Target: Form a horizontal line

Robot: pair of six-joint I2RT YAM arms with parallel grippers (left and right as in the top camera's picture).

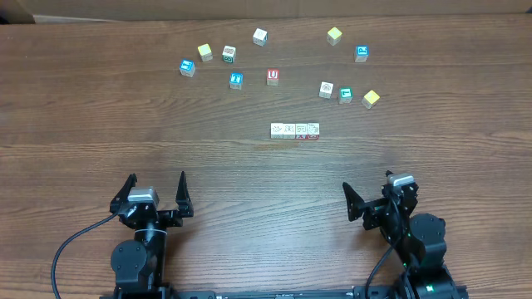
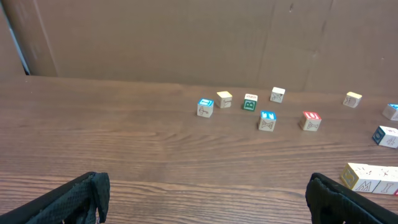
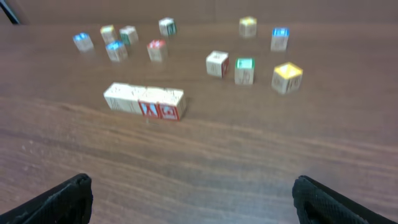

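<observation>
Several small whitish cubes stand touching in a straight horizontal line (image 1: 295,130) at the table's middle; the same line shows in the right wrist view (image 3: 144,101) and at the right edge of the left wrist view (image 2: 373,178). My left gripper (image 1: 155,193) hangs open near the front left, well short of the row, nothing between its fingers (image 2: 74,200). My right gripper (image 1: 371,190) is open near the front right, also apart from the row, its fingers (image 3: 339,200) bare.
Loose cubes are scattered behind the row: a red "U" cube (image 1: 273,76), blue-marked cubes (image 1: 236,80) (image 1: 188,67) (image 1: 362,53) (image 1: 345,95), yellow cubes (image 1: 204,51) (image 1: 334,35) (image 1: 371,99) and whitish ones (image 1: 260,36) (image 1: 326,89). A cardboard wall (image 2: 186,37) backs the table.
</observation>
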